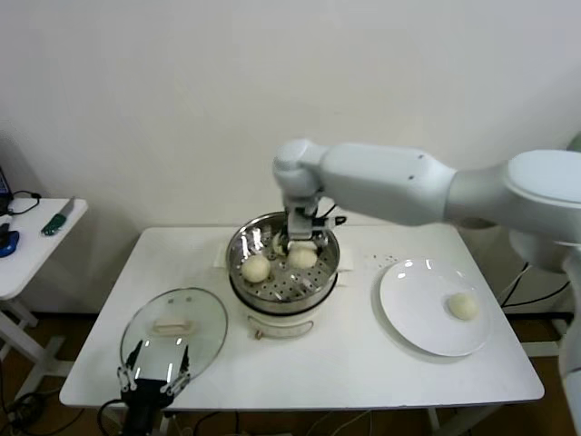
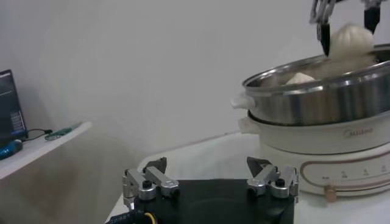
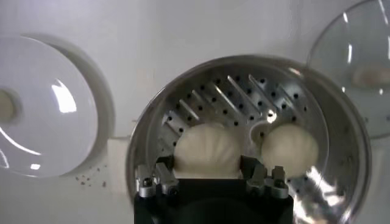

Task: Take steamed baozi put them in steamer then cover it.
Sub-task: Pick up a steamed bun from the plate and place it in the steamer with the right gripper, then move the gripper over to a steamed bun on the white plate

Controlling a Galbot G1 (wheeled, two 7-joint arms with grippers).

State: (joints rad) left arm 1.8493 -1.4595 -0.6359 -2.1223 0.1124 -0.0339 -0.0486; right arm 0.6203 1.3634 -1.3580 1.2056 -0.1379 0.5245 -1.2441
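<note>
Third baozi half-hidden behind right pincer

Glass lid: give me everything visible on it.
The glass lid is round, clear glass with a metal-looking rim and a pale handle at its centre. It lies flat on the white table, at the front on the robot's left, beside the steamer and apart from it. The left gripper sits at its near edge, jaws open; contact can't be confirmed.

Shiny perforated steel steamer holds smooth, matt dough baozi, beside a glossy white plate and clear glass lid.
</note>
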